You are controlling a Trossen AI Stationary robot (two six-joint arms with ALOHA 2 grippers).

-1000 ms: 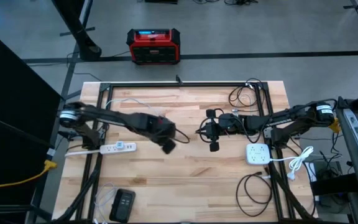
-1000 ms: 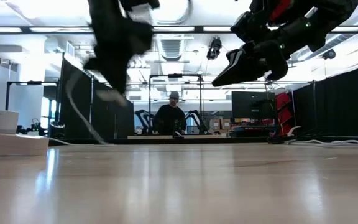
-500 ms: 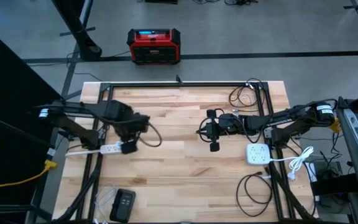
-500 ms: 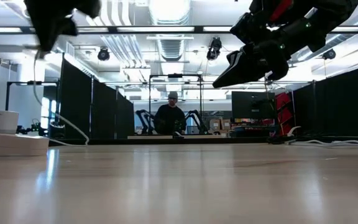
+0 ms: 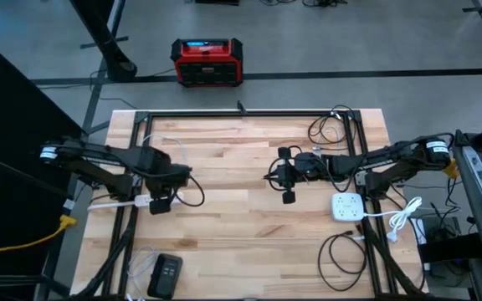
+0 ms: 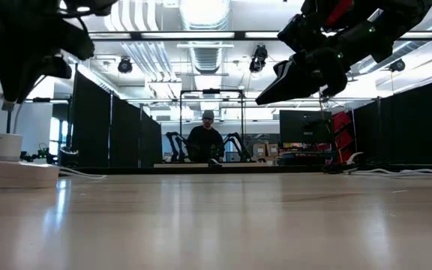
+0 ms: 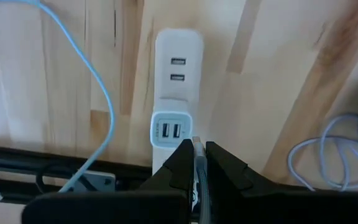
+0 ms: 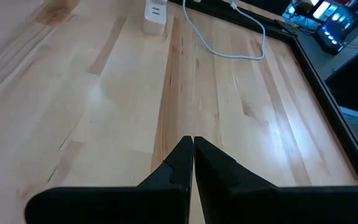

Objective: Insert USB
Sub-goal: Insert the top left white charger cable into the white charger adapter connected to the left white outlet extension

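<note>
A white power strip (image 7: 174,81) lies flat on the wooden table near its left edge, with two USB ports on top and a white two-port charger block (image 7: 171,130) plugged into it. My left gripper (image 7: 196,152) hangs straight above the strip (image 5: 145,201), pointing down, shut on a USB plug whose pale cable (image 5: 192,196) loops over the table. In the low view it (image 6: 28,52) is at the top left, above the strip (image 6: 13,172). My right gripper (image 5: 270,177) hovers shut over the table's middle, holding nothing. My left gripper pinches the USB plug between its two fingers, coming from above and pointing down. The plug's metal tip (image 7: 197,142) sticks out just past the fingertips, and the cable runs back between the fingers. The plug hangs clear of the strip, beside the charger block.
A second white power strip (image 5: 347,206) and coils of black cable (image 5: 341,251) lie at the table's right. A black device (image 5: 166,274) sits at the near left edge. A light-blue cable (image 7: 104,93) crosses the wood beside the strip. A person (image 6: 207,139) sits beyond the far edge.
My left gripper has travelled from the table's middle toward its left edge, rolling about its own axis, and now hangs over the power strip. The plug stays in its fingers and the cable loop has trailed along behind it.
</note>
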